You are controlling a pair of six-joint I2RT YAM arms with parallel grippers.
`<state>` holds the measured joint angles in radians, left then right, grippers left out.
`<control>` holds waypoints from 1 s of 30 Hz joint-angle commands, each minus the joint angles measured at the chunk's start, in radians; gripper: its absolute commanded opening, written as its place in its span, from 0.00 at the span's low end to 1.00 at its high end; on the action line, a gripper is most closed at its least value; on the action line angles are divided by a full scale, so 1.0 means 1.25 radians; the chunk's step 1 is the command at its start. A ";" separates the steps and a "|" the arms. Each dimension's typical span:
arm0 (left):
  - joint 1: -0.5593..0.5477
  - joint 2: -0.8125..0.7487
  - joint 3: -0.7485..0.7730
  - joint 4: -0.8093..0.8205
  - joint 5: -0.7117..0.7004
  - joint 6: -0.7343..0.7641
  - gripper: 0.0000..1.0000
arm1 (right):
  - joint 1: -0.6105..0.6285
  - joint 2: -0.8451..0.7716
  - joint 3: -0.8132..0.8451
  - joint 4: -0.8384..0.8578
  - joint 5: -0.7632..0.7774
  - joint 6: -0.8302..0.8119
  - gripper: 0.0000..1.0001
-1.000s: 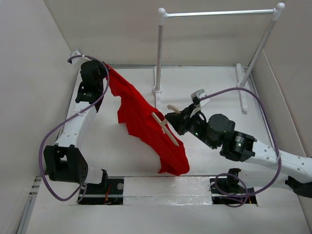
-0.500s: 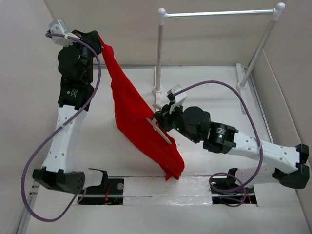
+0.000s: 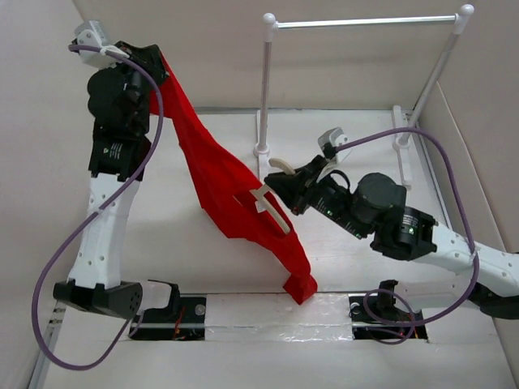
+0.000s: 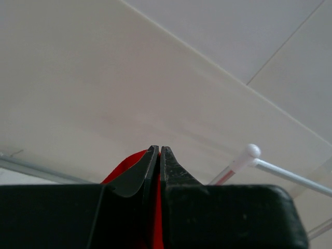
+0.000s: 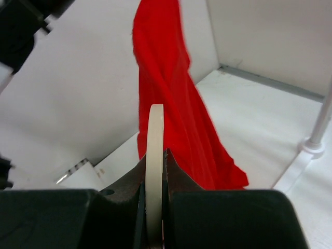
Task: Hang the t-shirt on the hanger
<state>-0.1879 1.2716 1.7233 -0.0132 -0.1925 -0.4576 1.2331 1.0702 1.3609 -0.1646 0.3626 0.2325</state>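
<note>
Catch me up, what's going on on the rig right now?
The left gripper is shut on one end of the red t-shirt and holds it high at the far left, so the cloth hangs in a long diagonal drape toward the near edge of the table. The right gripper is shut on the beige hanger and has it against the middle of the shirt. The shirt is not yet seated on the hanger.

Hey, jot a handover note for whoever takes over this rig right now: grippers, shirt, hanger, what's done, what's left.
Left gripper: shut on the t-shirt, held high at back left; cloth hangs diagonally down to the near edge.
Right gripper: shut on the hanger, one arm against the shirt's middle.
Done: both grasped, meeting.
Left: work the hanger into the shirt; shoulders not seated yet.
</note>
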 commanded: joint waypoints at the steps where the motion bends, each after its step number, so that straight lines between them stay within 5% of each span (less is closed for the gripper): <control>1: 0.005 0.044 0.011 -0.032 -0.037 0.005 0.00 | 0.035 0.000 -0.015 0.037 -0.051 0.018 0.00; 14: 0.005 0.105 -0.010 -0.079 -0.071 0.015 0.00 | 0.042 0.023 0.057 -0.020 0.012 -0.020 0.00; 19: 0.005 0.021 -0.186 0.004 -0.049 -0.037 0.39 | 0.016 0.079 0.158 -0.104 0.109 -0.068 0.00; 22: 0.005 -0.054 -0.275 0.048 -0.036 -0.065 0.44 | -0.036 0.119 0.197 -0.133 0.116 -0.069 0.00; 26: -0.106 -0.142 -0.378 0.075 0.006 -0.076 0.33 | -0.086 0.161 0.232 -0.158 0.101 -0.072 0.00; 29: -0.176 -0.228 -0.456 0.084 0.030 -0.095 0.01 | -0.125 0.191 0.259 -0.168 0.075 -0.072 0.00; 30: -0.210 -0.274 -0.485 0.102 0.047 -0.103 0.00 | -0.135 0.197 0.268 -0.173 0.072 -0.073 0.00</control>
<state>-0.3843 1.0492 1.1725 -0.0021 -0.1974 -0.5480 1.0962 1.3121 1.6203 -0.3943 0.4633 0.1631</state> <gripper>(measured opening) 0.027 0.113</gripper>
